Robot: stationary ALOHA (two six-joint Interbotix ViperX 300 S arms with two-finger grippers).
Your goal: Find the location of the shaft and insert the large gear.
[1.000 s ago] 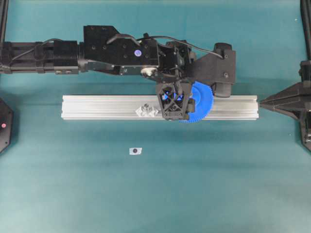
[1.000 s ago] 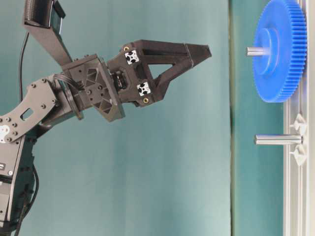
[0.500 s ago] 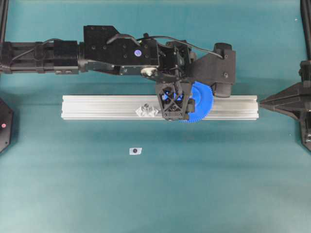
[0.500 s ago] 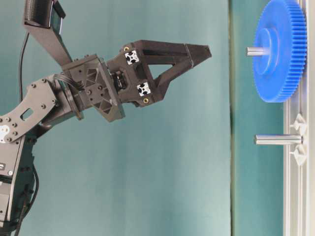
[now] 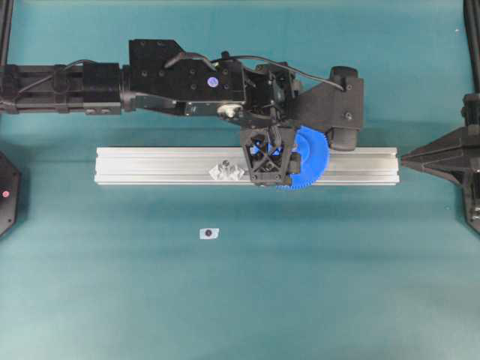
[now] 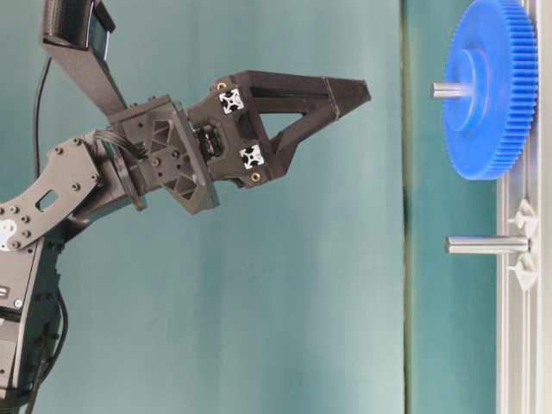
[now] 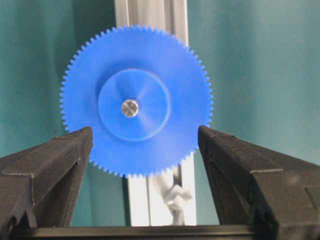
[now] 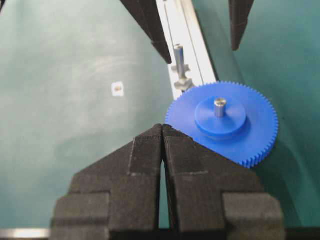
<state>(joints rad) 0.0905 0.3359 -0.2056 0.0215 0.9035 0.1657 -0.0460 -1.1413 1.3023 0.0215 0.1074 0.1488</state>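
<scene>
The large gear (image 5: 316,154) (image 6: 492,86) (image 7: 150,137) (image 8: 235,137), bright blue, lies flat on the rail. It is threaded over a silvery pin (image 8: 220,106) whose tip pokes out of the hub. The shaft (image 5: 225,163) (image 6: 487,245) (image 8: 178,54) stands bare beside the gear, between two shiny diamond mounts. My left gripper (image 5: 270,161) (image 6: 349,89) (image 7: 145,129) hangs open well above the gear, in line with its hub, touching nothing. My right gripper (image 5: 409,158) (image 8: 163,126) is shut and empty, held up off the rail's right end, pointing along it.
The aluminium rail (image 5: 150,165) runs left to right across the teal table. A small white sticker with a dark dot (image 5: 209,233) (image 8: 118,89) lies in front of it. A black fixture (image 5: 6,193) sits at the left edge.
</scene>
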